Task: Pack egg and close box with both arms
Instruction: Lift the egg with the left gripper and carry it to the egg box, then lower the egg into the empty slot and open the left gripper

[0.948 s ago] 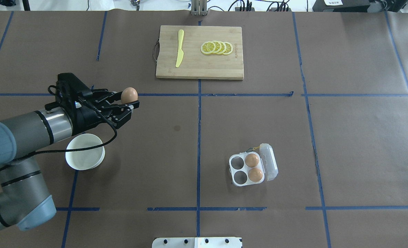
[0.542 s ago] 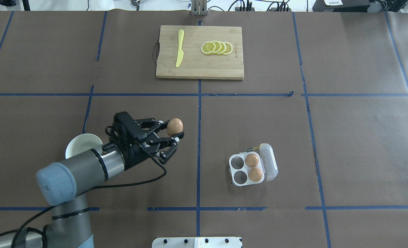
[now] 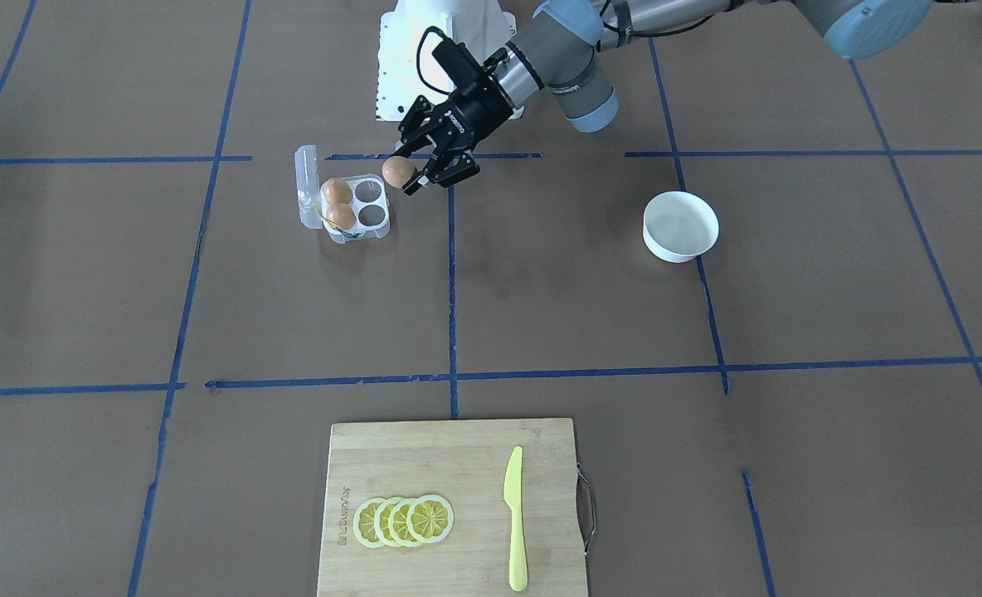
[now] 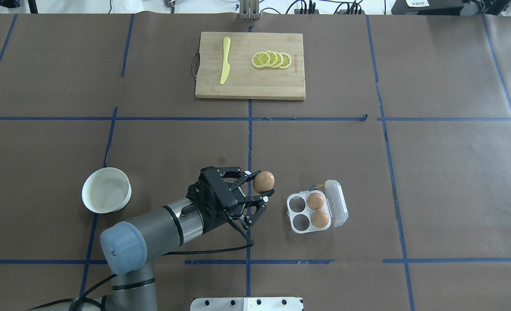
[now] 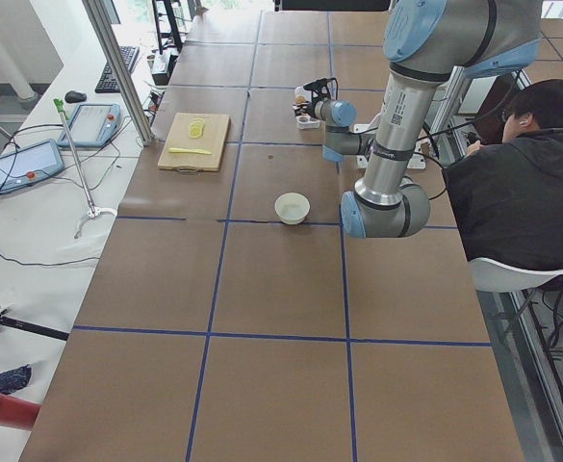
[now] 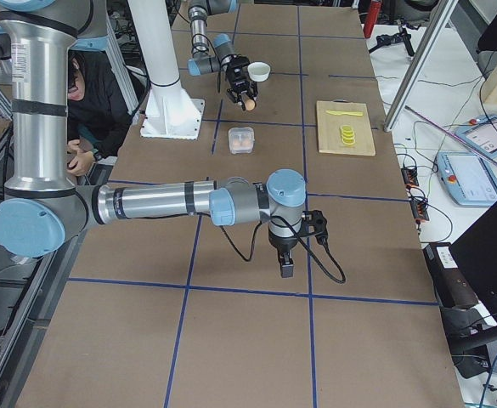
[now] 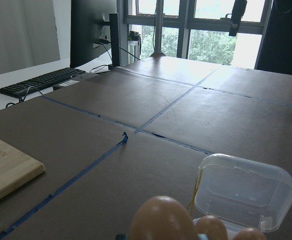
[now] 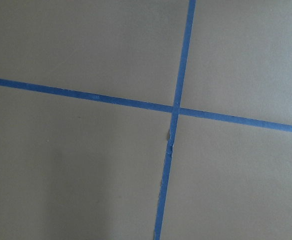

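My left jaws are clamped on the egg [image 4: 264, 182], held above the surface [image 4: 367, 164]. The box [image 4: 291, 203] sits just ahead of their tips, apart, its lid swung open on the far side and two eggs [image 4: 315, 201] in the cups farther from the jaws. The white bowl [image 4: 106, 190] lies well off to my left. My right jaws hang over crossed blue tape [image 8: 176, 107]; they are empty, but I cannot tell whether they are open or closed.

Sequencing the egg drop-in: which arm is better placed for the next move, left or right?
Left. The left gripper holds the egg right beside the open box, which has two cups free. The right gripper hangs over the table well away from the box.
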Motion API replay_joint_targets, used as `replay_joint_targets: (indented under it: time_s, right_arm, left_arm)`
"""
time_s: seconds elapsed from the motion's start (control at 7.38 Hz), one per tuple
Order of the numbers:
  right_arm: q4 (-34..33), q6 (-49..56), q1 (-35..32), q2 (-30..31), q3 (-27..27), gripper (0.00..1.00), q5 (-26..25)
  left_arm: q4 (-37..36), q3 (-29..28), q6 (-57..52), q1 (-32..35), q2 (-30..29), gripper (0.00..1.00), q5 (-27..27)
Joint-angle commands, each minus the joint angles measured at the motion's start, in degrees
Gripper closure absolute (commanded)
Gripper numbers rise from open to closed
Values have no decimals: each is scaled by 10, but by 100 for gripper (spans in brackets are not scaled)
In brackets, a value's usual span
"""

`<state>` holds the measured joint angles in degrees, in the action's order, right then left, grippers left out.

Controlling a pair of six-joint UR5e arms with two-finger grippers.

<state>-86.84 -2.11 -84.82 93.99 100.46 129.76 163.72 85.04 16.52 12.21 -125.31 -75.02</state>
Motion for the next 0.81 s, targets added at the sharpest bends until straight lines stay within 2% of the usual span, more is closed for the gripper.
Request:
replay_joint_targets:
  time_s: [0.0, 0.14, 0.27, 0.41, 0.54, 0.68]
  right_arm:
    - [0, 0, 0, 1, 0, 0, 0]
    - [0, 0, 0, 1, 0, 0, -1]
    - [0, 0, 0, 1, -1, 0, -1]
    - [0, 0, -1, 1, 0, 0, -1]
    - [0, 0, 0, 1, 0, 0, 0]
    - [0, 0, -1, 1, 0, 0, -1]
  left_arm:
    - [2, -57, -5, -6, -42, 92, -3]
    - [1, -72, -5, -17, -54, 86, -3]
    - [2, -84, -5, -19, -58, 76, -3]
    - [2, -89, -5, -22, -58, 56, -3]
    - [2, -91, -5, -24, -58, 40, -3]
    - [2, -92, -5, -28, -58, 37, -4]
